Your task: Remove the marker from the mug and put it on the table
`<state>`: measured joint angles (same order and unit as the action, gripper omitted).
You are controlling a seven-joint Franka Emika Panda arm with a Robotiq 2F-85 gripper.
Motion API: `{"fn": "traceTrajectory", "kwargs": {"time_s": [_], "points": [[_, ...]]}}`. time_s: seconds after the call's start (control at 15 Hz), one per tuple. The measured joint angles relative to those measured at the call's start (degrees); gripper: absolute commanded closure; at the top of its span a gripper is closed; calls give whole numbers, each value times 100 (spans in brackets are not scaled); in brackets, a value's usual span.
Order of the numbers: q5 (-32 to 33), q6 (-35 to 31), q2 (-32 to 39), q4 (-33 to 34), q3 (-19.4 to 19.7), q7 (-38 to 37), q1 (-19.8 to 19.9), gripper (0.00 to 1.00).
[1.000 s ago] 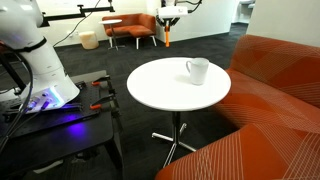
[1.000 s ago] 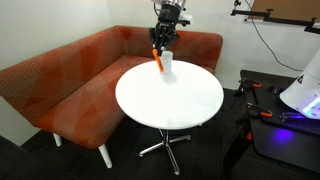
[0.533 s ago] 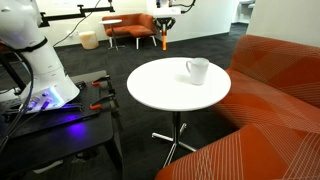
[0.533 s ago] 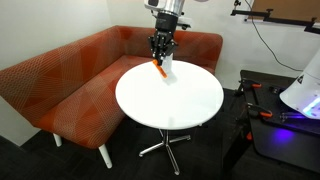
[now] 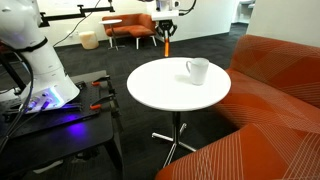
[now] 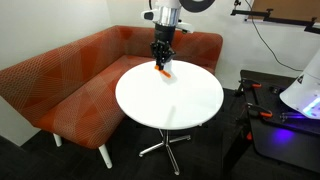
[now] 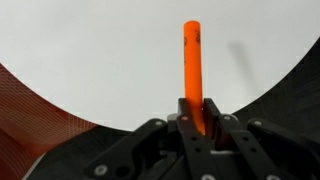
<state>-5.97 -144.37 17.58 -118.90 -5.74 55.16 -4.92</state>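
Orange marker [image 7: 192, 65] is pinched at one end by the tool [image 7: 201, 118], whose jaws are closed tight on it. Its free end points out over the white worktop [image 7: 80, 50]. In an exterior view the marker [image 5: 165, 40] hangs outside the white mug [image 5: 198, 70], which stands upright on the worktop [image 5: 150, 95].
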Motion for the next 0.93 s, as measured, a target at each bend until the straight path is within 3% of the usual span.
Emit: {"fn": "traceTrajectory", "kwargs": {"time_s": [0.27,0.33,0.4,0.93], "points": [[580,1,366,252,36,-837,8,95],[709,1,463,329,49,-1023,10,56],[830,4,554,407,64,-1208,10,55],[1213,179,962,887,81,-2039,33,0]]}}
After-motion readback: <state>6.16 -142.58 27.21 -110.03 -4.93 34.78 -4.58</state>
